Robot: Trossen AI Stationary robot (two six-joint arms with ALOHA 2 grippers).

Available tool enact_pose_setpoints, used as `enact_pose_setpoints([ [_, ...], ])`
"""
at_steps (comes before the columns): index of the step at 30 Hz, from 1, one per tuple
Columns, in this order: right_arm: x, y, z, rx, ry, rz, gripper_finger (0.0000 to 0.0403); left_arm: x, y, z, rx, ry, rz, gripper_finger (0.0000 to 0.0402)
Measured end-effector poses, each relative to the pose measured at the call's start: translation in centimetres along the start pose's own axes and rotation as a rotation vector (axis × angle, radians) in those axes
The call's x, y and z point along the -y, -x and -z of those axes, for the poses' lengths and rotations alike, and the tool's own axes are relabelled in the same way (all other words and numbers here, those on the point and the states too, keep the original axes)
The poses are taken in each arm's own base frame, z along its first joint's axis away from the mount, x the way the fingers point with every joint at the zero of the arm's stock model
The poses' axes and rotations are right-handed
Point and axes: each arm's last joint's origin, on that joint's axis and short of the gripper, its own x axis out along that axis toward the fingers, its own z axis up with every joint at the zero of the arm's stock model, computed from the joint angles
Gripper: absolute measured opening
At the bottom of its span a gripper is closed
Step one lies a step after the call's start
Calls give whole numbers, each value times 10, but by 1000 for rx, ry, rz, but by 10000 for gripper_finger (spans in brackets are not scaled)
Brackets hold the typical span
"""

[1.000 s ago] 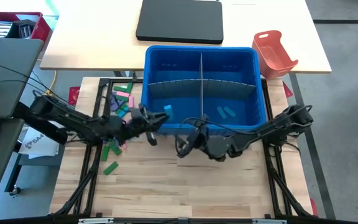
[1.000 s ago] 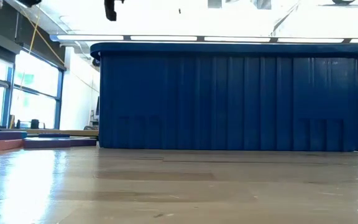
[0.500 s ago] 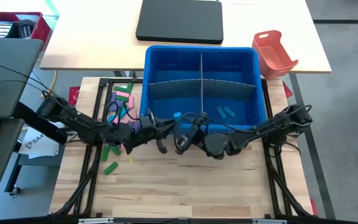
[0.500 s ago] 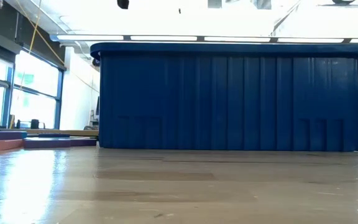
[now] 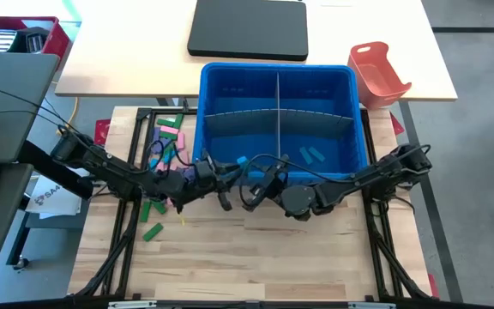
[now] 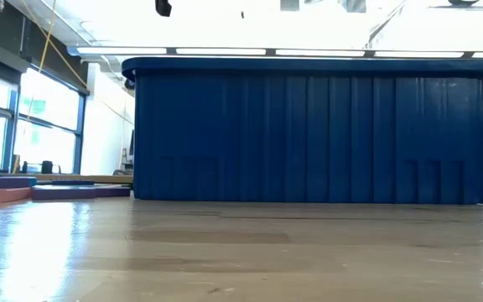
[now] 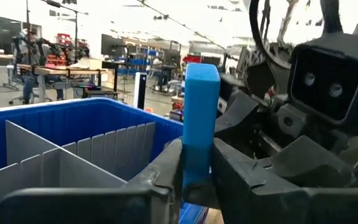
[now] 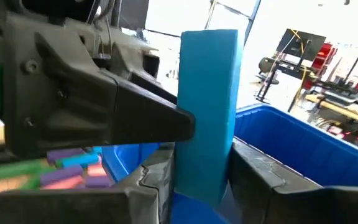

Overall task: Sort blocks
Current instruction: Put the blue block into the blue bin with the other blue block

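Observation:
One light blue block hangs over the near wall of the blue bin, between my two grippers. My left gripper reaches it from the table's left and is shut on it. My right gripper comes from the right and is also shut on it. More blocks in pink, purple, green and blue lie flat on the table left of the bin, and green ones lie nearer the front. Two blue blocks lie in the bin's near right compartment. My left gripper pinches one end of the blue block between its two fingers, coming level from the table's left. The rest of the block stands out past the fingertips, lifted clear. My right gripper pinches the same block between its two fingers, coming level from the table's right. The block stands up past them, clear of the bin, with a left finger against its side.
Grey divider sheets split the bin into compartments. An orange-red tray stands right of the bin, a black flat case on the far table, a red box at far left. In the low view the bin's wall fills the middle.
My left gripper has carried the blue block toward the table's right, along the bin's near wall, up to my right gripper, then kept still. My right gripper has stayed in place and shut its fingers on the block.

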Motion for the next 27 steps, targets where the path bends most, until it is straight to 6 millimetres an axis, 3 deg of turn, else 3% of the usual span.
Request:
enact_pose_setpoints([
  [4, 14, 9, -6, -39, -14, -1, 111, -4, 4, -5, -29, -44, -17, 133],
  [8, 40, 23, -15, -100, -30, 3, 111, -12, 12, -11, -93, -99, -26, 183],
  [11, 75, 35, -24, -174, -121, -68, 111, -19, 20, -16, -146, -106, -27, 202],
  [15, 137, 37, -27, -325, -411, -84, 111, -26, 27, -17, -215, -80, -38, 206],
  [21, 204, 28, 0, -645, -611, 49, 111, -29, 30, -12, -276, -67, -51, 204],
  [27, 222, -7, 33, -931, -708, 98, 111, -29, 30, -4, -321, -88, -58, 204],
])
